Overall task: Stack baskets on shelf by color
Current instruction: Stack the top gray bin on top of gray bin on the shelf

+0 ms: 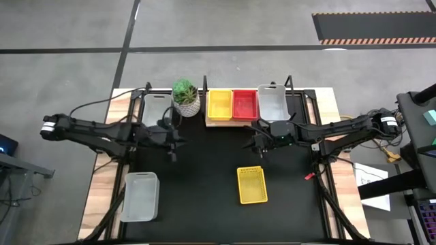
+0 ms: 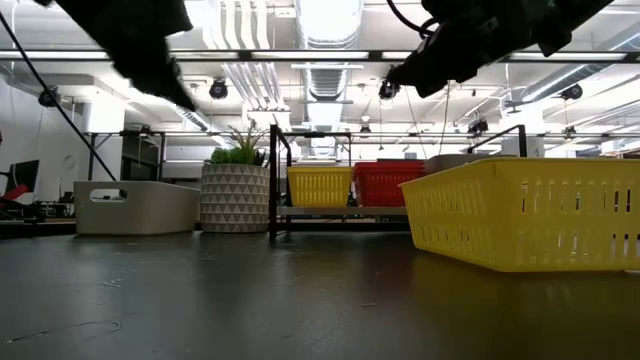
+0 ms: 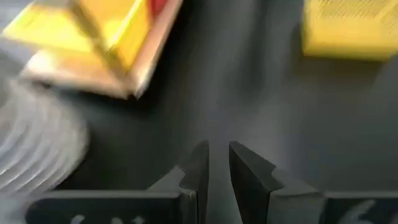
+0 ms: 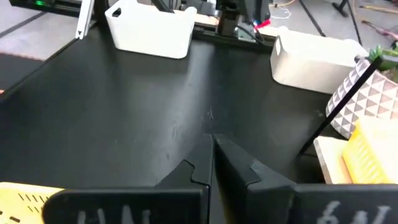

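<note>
The wooden shelf [image 1: 218, 122] stands at the table's far edge and carries a yellow basket [image 1: 219, 103], a red basket [image 1: 245, 103] and a grey-white basket [image 1: 272, 101] side by side. Another yellow basket [image 1: 251, 184] rests flat on the black table, right of centre. One grey-white basket [image 1: 141, 196] lies near the left front, another [image 1: 157, 109] at the far left. My left gripper [image 1: 174, 141] hovers left of centre, its fingers [image 3: 199, 165] a narrow gap apart around nothing. My right gripper [image 1: 257, 143] hovers in front of the shelf, shut [image 4: 211, 142] and holding nothing.
A white patterned plant pot [image 1: 186, 100] stands just left of the shelf, between it and the far-left grey-white basket. Bare black table lies between the two grippers and toward the near edge. Black posts [image 2: 272, 180] rise from the shelf's corners.
</note>
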You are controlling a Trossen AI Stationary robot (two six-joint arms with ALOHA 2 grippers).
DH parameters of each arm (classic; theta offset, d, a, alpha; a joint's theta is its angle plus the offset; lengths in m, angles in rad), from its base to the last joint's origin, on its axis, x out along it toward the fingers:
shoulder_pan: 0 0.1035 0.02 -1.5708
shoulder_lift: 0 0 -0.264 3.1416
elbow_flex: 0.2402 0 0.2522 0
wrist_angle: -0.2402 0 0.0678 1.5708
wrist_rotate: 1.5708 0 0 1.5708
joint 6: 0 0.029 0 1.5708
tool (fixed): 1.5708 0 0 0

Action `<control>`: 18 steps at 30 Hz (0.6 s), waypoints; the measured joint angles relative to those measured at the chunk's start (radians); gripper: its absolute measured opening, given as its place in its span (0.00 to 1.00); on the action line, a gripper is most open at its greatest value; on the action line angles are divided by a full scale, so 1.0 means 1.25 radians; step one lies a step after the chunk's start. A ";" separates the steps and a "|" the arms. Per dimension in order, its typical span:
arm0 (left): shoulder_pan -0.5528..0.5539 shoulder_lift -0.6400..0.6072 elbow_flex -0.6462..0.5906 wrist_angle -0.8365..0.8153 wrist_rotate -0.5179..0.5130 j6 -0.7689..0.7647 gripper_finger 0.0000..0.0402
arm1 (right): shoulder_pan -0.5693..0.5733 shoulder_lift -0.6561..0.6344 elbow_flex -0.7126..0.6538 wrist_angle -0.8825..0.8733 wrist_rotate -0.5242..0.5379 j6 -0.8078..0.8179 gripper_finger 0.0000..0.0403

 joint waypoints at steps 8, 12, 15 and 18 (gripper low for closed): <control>0.022 0.025 0.066 -0.356 -0.085 0.010 0.19 | 0.000 -0.034 0.000 -0.082 -0.001 0.047 0.02; 0.051 0.025 0.039 -0.378 -0.086 0.011 0.29 | 0.000 -0.060 0.000 -0.104 -0.002 0.064 0.02; 0.071 0.035 0.022 -0.378 -0.115 0.032 0.35 | 0.002 -0.073 0.000 -0.104 -0.002 0.063 0.02; 0.091 0.049 0.008 -0.374 -0.170 0.074 0.39 | 0.002 -0.082 0.000 -0.109 -0.002 0.063 0.02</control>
